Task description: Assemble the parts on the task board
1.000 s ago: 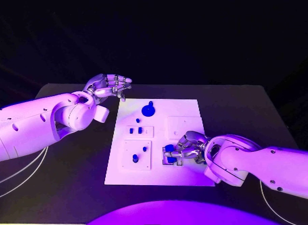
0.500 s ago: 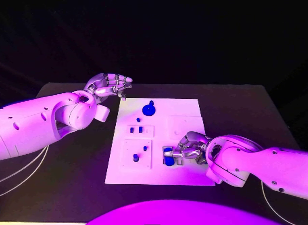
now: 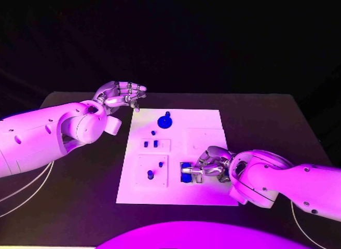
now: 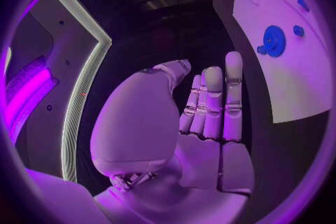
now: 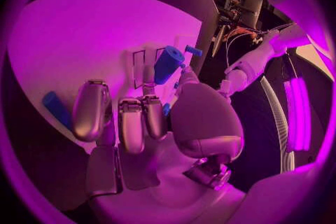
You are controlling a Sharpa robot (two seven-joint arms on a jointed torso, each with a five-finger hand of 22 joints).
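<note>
Head view: the white task board (image 3: 207, 122) lies in the middle of the black surface (image 3: 275, 119). The right hand (image 3: 210, 165) is down over the board's near right part, its fingers (image 3: 202, 167) closed round a blue part (image 3: 187, 174) that sits at a recess there; whether that part is already seated I cannot tell. A round blue part (image 3: 164, 122) lies near the far edge of the board, and small blue pieces (image 3: 151, 144) stand in the inset plates on the board's left side. The left hand (image 3: 121, 95) hangs above the surface just beyond the board's far left corner, fingers curled in with nothing in them.

Left wrist view: the left hand (image 4: 199, 123) shows its fingers (image 4: 233, 89) drawn together over the palm, holding nothing. The round blue part (image 4: 273, 41) rests on the board (image 4: 294, 84), apart from this hand.

Right wrist view: the right hand (image 5: 147, 123) pinches a blue cylinder-shaped part (image 5: 168, 64) between thumb and fingers (image 5: 89, 109), its end aimed at the slotted plate on the board (image 5: 91, 39). Another blue part (image 5: 56, 109) lies beside the hand.

By my judgement the step in hand is fitting this blue part into its socket. The next move calls for keeping it lined up with the opening and pressing it straight down before the fingers let go.
</note>
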